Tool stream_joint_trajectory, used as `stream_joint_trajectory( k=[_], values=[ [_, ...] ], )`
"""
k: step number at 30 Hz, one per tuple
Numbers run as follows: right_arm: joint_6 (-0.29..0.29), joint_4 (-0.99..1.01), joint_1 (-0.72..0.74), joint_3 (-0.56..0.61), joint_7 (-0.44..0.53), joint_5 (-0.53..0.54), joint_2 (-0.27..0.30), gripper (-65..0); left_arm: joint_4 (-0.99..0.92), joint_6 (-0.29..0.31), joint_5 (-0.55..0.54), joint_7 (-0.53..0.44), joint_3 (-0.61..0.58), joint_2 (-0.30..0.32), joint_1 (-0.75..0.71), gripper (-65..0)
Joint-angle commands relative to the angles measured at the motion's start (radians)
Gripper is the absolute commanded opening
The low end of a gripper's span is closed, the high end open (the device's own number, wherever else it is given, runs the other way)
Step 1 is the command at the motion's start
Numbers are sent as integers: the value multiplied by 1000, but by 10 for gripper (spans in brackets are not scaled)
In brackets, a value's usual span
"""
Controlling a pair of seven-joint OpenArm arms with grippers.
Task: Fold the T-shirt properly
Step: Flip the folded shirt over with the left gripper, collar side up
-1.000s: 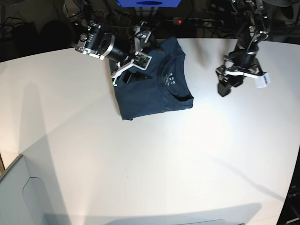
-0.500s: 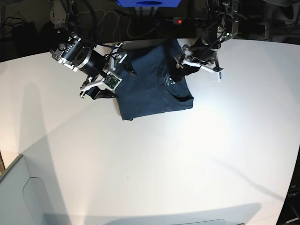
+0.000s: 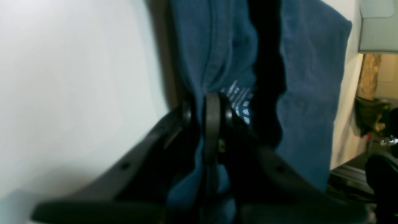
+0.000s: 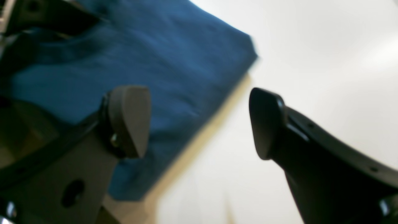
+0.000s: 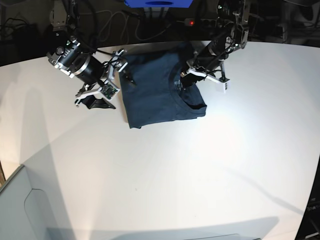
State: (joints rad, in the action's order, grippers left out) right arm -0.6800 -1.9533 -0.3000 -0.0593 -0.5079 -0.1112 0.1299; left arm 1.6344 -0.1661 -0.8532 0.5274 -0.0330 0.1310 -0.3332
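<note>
Left jaws (image 3: 206, 112) now pinch T-shirt (image 5: 157, 95) collar; right jaws (image 4: 199, 124) withdrew.

The T-shirt (image 5: 160, 95) is soft, matt navy cloth with a fine knit grain, gently rumpled, and stitched seams run down the upper centre of the left wrist view (image 3: 214, 56). The table (image 5: 175, 175) is a smooth white surface with a faint sheen. The left gripper (image 3: 206, 109) has matt black plastic fingers pressed on the cloth. The right gripper (image 4: 199, 121) has smooth, dull black pads (image 4: 129, 119), with small screws beside them.
</note>
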Motion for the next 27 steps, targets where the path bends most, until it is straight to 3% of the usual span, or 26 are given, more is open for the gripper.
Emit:
stream_joint_trajectory(
  k=[1,5,8,16,21,23,27],
  values=[
    [-18,-16,3,-15,24,17,4,-175,-4,-8,9,-2,2,3,12,-650],
    [-18,-16,3,-83,24,17,4,-175,-61,-5,16,0,-31,14,76,-650],
    [-18,-16,-1,-142,24,17,4,-175,-116,-5,15,0,-129,65,167,-650],
    [-18,-16,-3,-311,22,17,1,-176,-311,-5,18,0,-614,210,575,-650],
    [-18,-16,-3,-469,22,12,-68,-176,-445,0,18,0,-901,209,854,-650],
    [-18,-18,-3,-529,22,12,-98,-176,-488,53,33,0,-1003,195,951,-650],
    [-18,-18,-1,-621,22,12,-135,-176,-560,233,130,0,-1161,112,1087,-650]
  ],
)
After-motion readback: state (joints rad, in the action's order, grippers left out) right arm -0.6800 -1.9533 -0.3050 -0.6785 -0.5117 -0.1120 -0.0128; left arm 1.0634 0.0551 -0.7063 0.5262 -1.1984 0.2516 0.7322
